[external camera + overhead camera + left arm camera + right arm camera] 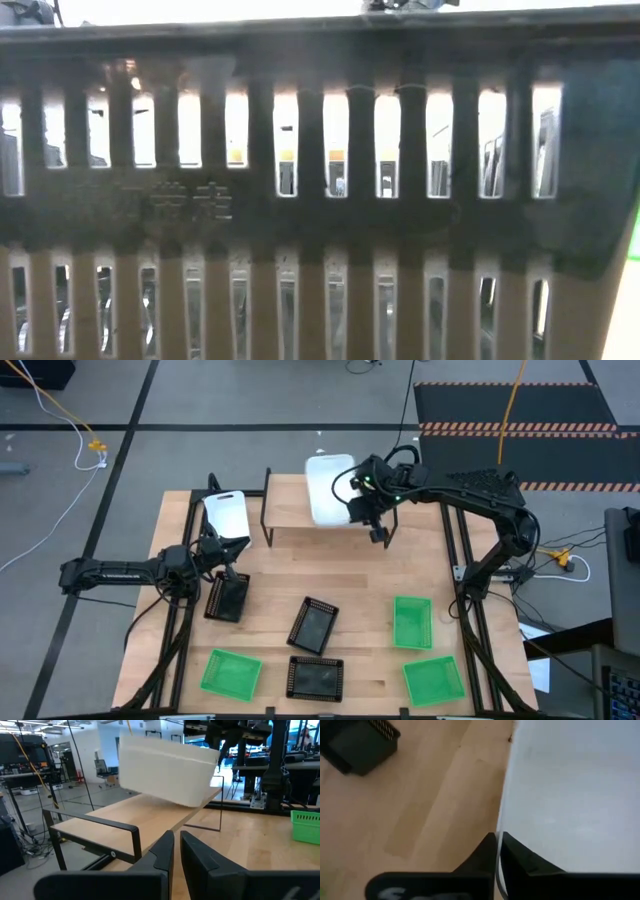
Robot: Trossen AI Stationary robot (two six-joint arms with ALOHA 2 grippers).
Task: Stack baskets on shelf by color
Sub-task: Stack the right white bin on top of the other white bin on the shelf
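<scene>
Grey floor with black tape lines all around, and in the middle a light wood tabletop (350, 580) with the shelf (290, 510) sitting at its far edge.

Basket count from the overhead view: eight that I can see. Two white ones: one white basket (328, 488) is up over the shelf, tilted, and the right end effector (497, 840) has its fingers pinched together on that basket's rim. The second white basket (226, 513) sits just off the shelf's left end. Three green: one green basket (231, 672) at the near left, another green basket (411, 622) on the right side, a third green basket (434, 680) near the front right corner. Three black mesh: one black basket (313, 626) in the middle, tilted, one more black basket (315, 677) just in front of it, and a last black basket (227, 598) on the left.

The left end effector (230, 572) hovers right over that left black basket, fingers close together with nothing between them in its wrist view.

The low camera is basically blocked by a slotted basket wall (320, 200) right up against it.
</scene>
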